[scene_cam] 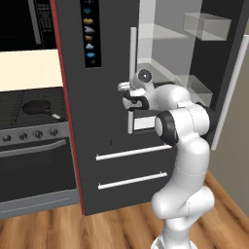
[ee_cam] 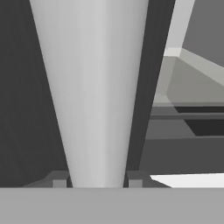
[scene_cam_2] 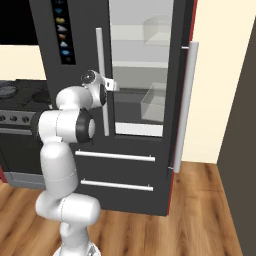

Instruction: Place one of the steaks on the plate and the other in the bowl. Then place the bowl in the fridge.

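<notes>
1. Fridge (scene_cam: 107, 97): tall, dark, mid-frame in the left base view, red strip down its 9 o'clock edge.
2. Left door (scene_cam_2: 82, 30): shut, with icon panel (scene_cam: 90, 29) at 12 o'clock near its top.
3. Right door (scene_cam_2: 184, 75): swung open toward 3 o'clock, long silver bar (scene_cam_2: 186, 105) on its edge.
4. Inside: pale shelves (scene_cam_2: 140, 65) stacked, clear bins (scene_cam_2: 152, 102) at 3 o'clock of the shelves, one higher and one lower.
5. Two drawers (scene_cam_2: 115, 170) below the doors at 6 o'clock, each with a level silver pull, both shut.
6. Handle (scene_cam: 132, 53): upright silver bar on the left door's inner edge, just at 9 o'clock of the open compartment.
7. Gripper (scene_cam: 129, 97): at the handle's lower half, reaching in from 3 o'clock in the left base view and from 9 o'clock in the right base view (scene_cam_2: 107, 86).
8. Hand view: handle (ee_cam: 94, 87) runs 12 to 6 o'clock and narrows toward the bottom, gripper (ee_cam: 97, 181) astride it.
9. Fingertips (ee_cam: 59, 181): one at 9 o'clock and one at 3 o'clock of the bar, both hard up beside it.
10. Claw narrowed around the handle; cannot tell whether pads actually press it or a sliver of gap remains.
11. Arm (scene_cam: 187, 146): upright from 6 o'clock, elbow bent, forearm level toward the handle.
12. Stove (scene_cam: 29, 126): at 9 o'clock of the fridge, knobs along its front, dark pan (scene_cam: 36, 107) on top.
13. Wood floor (scene_cam_2: 200, 220) at 6 o'clock.
</notes>
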### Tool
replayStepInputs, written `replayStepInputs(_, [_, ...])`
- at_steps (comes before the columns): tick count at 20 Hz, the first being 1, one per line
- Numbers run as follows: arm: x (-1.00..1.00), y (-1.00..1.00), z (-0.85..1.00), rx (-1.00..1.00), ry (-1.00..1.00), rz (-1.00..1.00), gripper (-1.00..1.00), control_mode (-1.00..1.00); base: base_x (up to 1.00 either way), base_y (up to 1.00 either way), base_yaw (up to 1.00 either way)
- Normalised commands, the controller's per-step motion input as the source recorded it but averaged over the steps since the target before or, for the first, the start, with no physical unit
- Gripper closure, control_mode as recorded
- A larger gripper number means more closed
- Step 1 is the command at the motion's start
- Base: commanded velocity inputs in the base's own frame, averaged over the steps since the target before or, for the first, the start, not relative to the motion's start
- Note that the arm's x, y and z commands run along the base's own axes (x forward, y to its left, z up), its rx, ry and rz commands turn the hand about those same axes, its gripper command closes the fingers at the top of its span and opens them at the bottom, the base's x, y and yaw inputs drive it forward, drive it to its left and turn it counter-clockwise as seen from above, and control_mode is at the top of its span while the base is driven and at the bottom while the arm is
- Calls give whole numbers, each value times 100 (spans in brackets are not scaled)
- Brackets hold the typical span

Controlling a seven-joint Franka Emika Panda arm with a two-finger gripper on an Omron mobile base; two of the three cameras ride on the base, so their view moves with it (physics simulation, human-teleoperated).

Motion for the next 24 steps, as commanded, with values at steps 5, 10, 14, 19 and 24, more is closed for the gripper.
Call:
replayStepInputs(5, [-23, 0, 1, 0, 0, -1, 100, -100, 0, 0, 0])
replayStepInputs(10, [-33, 0, 0, 0, 0, -3, 100, -100, 0, 0, 0])
replayStepInputs(14, [-47, 1, 1, 0, 0, -8, 100, -100, 0, 0, 0])
replayStepInputs(19, [-49, 0, 0, 0, 0, -12, 100, -100, 0, 0, 0])
replayStepInputs(24, [-47, 0, 2, 0, 0, -9, 100, -100, 0, 0, 0])
